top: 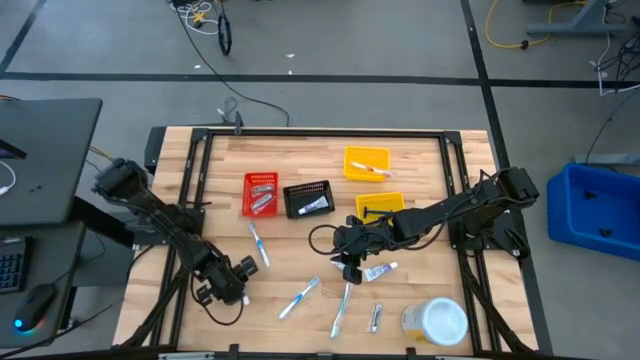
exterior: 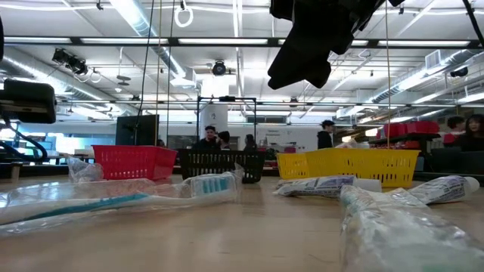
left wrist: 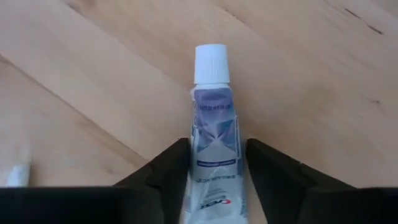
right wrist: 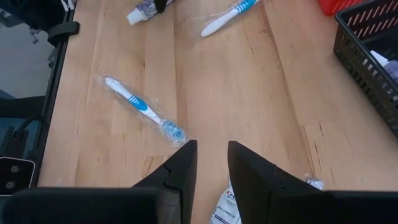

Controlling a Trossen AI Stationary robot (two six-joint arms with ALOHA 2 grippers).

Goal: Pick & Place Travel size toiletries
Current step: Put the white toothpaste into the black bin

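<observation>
My left gripper [top: 228, 284] is near the table's near-left corner, closing on a small white-and-blue tube [left wrist: 214, 127] with a white cap. My right gripper [right wrist: 211, 163] is open with a narrow, empty gap. It hovers mid-table over another white-and-blue tube [top: 381, 270], whose end [right wrist: 226, 205] shows below its fingers. Wrapped toothbrushes [top: 259, 243], [top: 299, 297], [top: 341, 310] and a slim sachet [top: 375, 318] lie flat on the wood. A wrapped toothbrush [right wrist: 144, 109] lies in front of my right gripper. In the low view a dark gripper [exterior: 306, 45] hangs well above the table. My left gripper has the tube's flat body [left wrist: 214, 155] between its two fingers [left wrist: 173, 163], one on each side. The fingers run along the tube, and the white cap [left wrist: 210, 63] sticks out past their tips. Whether the tube rests on the wood or is just clear, I cannot tell.
A red bin [top: 260, 194] and a black bin [top: 308, 198] stand side by side toward the far side. Two yellow bins [top: 366, 163], [top: 380, 206] stand to their right. A big jar with a white lid [top: 436, 320] stands near the near-right corner. A toothbrush lies between the grippers.
</observation>
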